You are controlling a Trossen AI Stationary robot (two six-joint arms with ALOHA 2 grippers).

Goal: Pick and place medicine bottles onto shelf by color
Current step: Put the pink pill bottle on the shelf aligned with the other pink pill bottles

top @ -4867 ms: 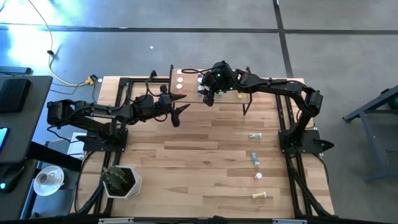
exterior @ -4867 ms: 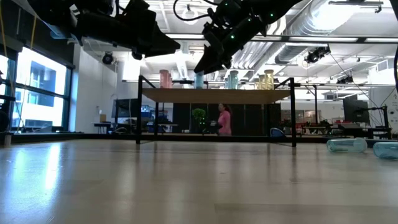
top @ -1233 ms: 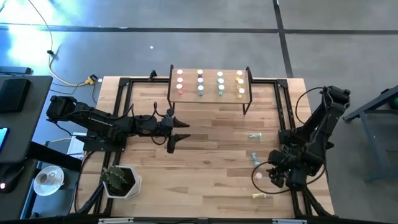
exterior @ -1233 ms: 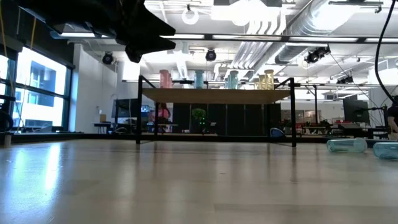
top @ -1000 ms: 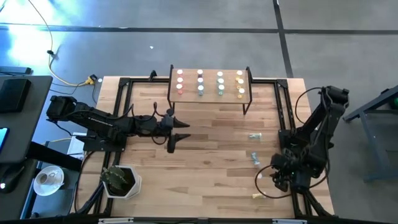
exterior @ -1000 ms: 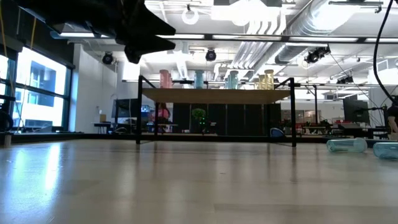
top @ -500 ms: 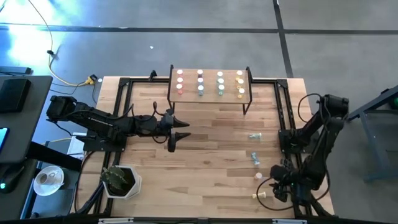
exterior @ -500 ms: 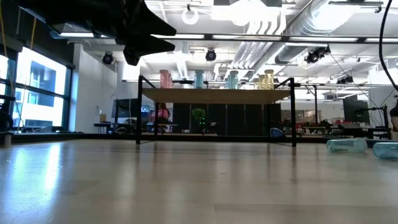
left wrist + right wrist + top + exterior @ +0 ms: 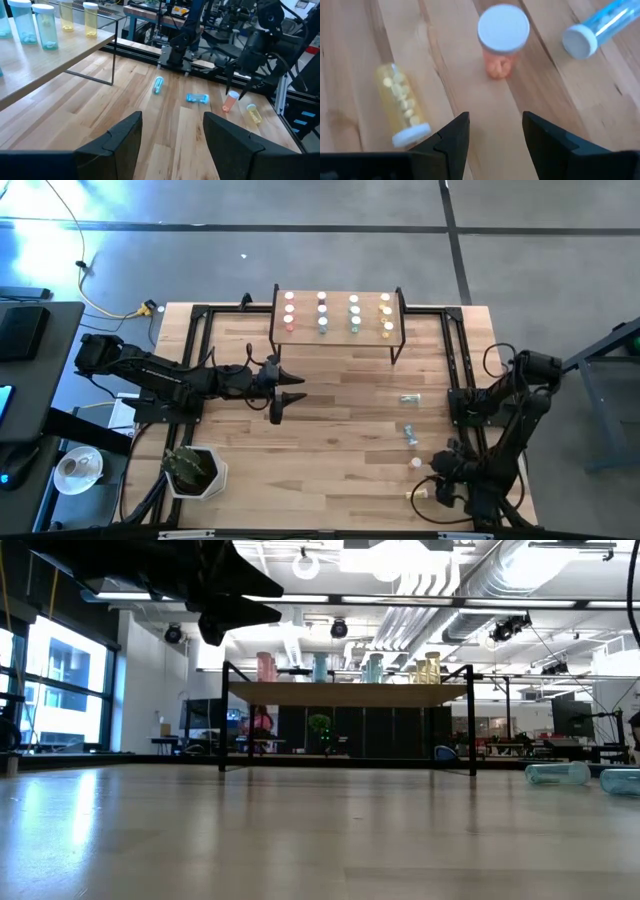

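The shelf (image 9: pixel 337 330) stands at the table's far edge with several white-capped bottles (image 9: pixel 322 312) upright on it in rows of red, blue, green and yellow. On the tabletop near the right edge, a green bottle (image 9: pixel 410 398), a blue bottle (image 9: pixel 600 27) and a yellow bottle (image 9: pixel 402 107) lie on their sides. A red bottle (image 9: pixel 502 40) stands upright on its base. My right gripper (image 9: pixel 492 145) is open, pointing steeply down just above the wood between the yellow and red bottles. My left gripper (image 9: pixel 172 145) hangs open above the table's left half.
Black frame rails (image 9: pixel 458 380) run along the table's left and right edges, close to the loose bottles. A white pot with a plant (image 9: pixel 195 472) stands at the near left corner. Bare wood (image 9: pixel 340 440) lies between the two arms.
My right gripper has moved toward the table's near edge and downward along the right side, ending low over the yellow and red bottles. Its fingers stay apart. No bottle has moved.
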